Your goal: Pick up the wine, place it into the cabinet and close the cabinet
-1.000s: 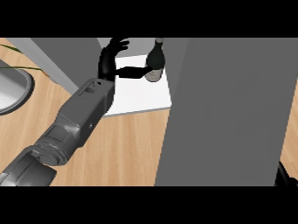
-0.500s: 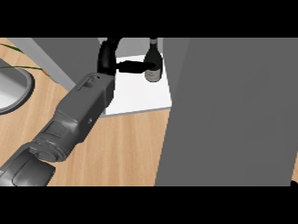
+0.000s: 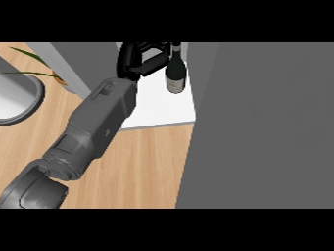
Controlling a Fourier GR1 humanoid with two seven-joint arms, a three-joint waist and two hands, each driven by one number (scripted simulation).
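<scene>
The wine bottle (image 3: 174,73) is dark with a pale label and stands upright on the white cabinet shelf (image 3: 158,110) at the top centre. My left hand (image 3: 142,57) is inside the cabinet just left of the bottle. Its fingers are loosely bent beside the bottle, which shows whole with nothing wrapped round it. The grey left forearm (image 3: 101,117) runs down to the lower left. The broad grey cabinet door (image 3: 271,127) stands open and fills the right side. My right hand does not show.
A white, grey-rimmed cylinder with thin green leaves (image 3: 34,66) reaching over it stands at the left on the wooden counter (image 3: 140,166). A grey cabinet wall (image 3: 83,59) borders the shelf on the left.
The hand left the bottle standing upright in about the same spot on the shelf, and its fingers have come off to the left. The right hand's tip at the lower right edge has left the view.
</scene>
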